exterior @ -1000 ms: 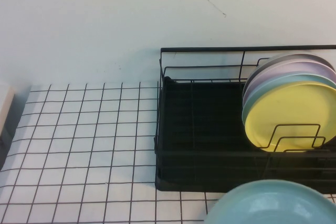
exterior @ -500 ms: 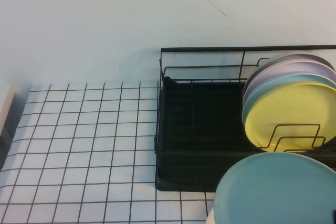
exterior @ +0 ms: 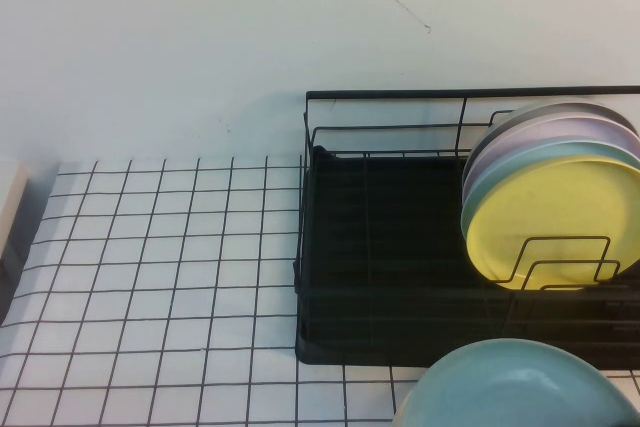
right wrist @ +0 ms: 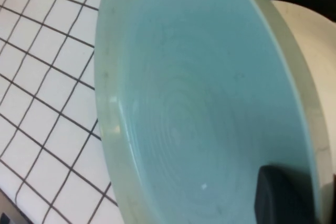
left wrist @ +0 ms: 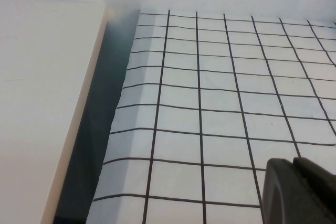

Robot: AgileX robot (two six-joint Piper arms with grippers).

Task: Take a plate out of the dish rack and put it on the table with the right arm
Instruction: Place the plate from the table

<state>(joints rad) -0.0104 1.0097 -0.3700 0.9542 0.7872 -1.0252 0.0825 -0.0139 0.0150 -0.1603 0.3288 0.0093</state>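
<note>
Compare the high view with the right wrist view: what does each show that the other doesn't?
Only the high view shows the dish rack with its yellow plate and stacked plates behind. Only the right wrist view shows the right gripper, a dark finger on the plate's inner face. Both show the mint-green plate and the table. The left gripper appears in neither.

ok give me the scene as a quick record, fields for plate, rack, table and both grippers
plate: mint plate out of the rack, at the near edge of the high view, right gripper finger on its rim
rack: black dish rack, far right, yellow plate in front of a stack
table: gridded table
left gripper: left gripper low over the table's left part
right gripper: at the plate's rim
</note>
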